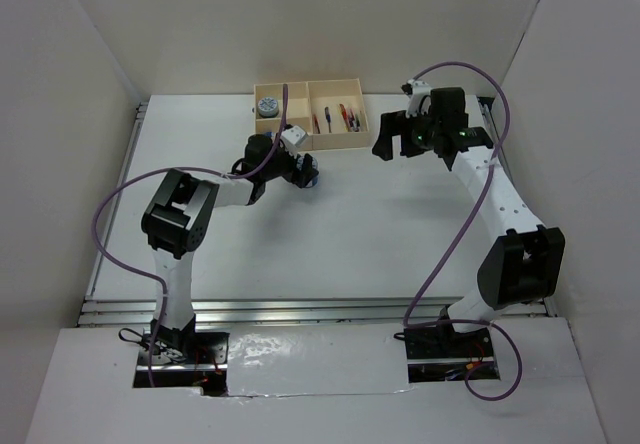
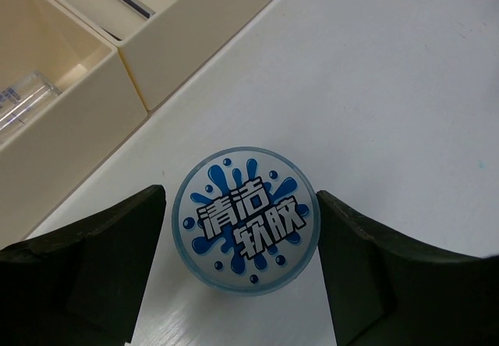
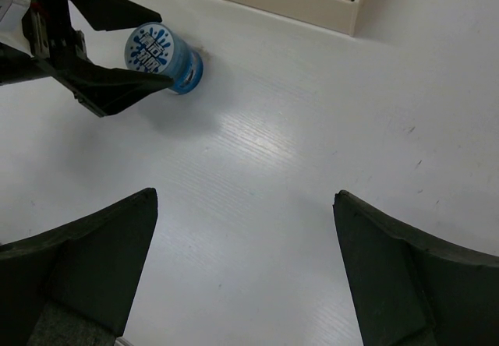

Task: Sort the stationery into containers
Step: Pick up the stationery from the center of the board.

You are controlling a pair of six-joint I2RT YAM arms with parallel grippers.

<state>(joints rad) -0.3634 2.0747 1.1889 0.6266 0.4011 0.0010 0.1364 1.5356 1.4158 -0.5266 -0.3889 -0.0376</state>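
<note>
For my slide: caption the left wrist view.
Left gripper flanks a blue-and-white cylinder on the table beside the cream box.

Table [image 1: 350, 224]: white, matte, with faint grain and a few small scuffs seen close up. Left wall [image 1: 60, 114], back wall [image 1: 300, 14], right wall [image 1: 590, 114]: plain white panels enclosing the table. Rail [image 1: 300, 309]: grey metal, along the table's near edge. Board [image 1: 300, 404]: white, nearest. Light: even, shadows soft.
</note>
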